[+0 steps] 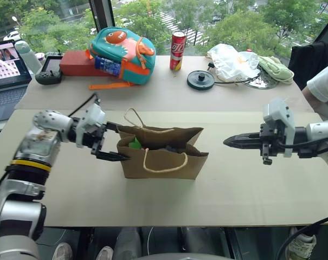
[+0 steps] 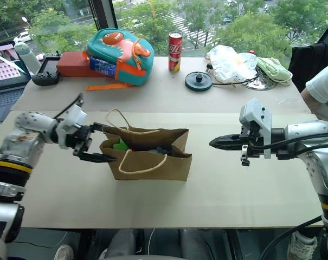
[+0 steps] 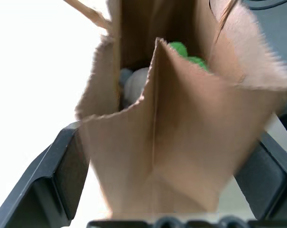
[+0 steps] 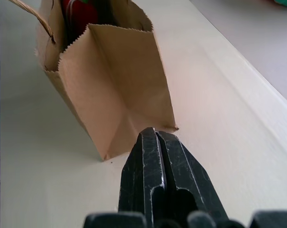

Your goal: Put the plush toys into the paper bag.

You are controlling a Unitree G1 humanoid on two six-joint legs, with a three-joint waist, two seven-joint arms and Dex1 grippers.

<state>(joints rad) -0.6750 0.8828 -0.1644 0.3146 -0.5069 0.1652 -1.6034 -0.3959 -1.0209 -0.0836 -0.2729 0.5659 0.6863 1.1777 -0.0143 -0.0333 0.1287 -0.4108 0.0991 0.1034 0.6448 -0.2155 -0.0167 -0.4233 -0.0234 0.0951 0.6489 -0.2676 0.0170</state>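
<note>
Our left gripper [image 1: 114, 143] stands with its jaws spread wide around the end of the paper bag [image 1: 162, 153], gripping nothing. Our right gripper [image 1: 231, 141] has its jaws pressed together, empty, apart from the bag's other end. The upright bag, mid-table, holds the red chili-pepper plush [image 4: 79, 14] and the grey-white plush [image 3: 136, 85].

A matt brown kraft paper bag [image 1: 164, 157] with a saw-toothed rim and twisted paper handles stands on the smooth, pale matt table [image 1: 250, 184]. Inside it, soft grey-white plush [image 3: 136, 85] sits beside green felt-like cloth [image 3: 188, 54]. Behind the bag, a glossy red metal can [image 1: 178, 51] gleams near a teal fabric backpack [image 1: 122, 54] and crinkled, translucent white plastic bag [image 1: 231, 60].
</note>
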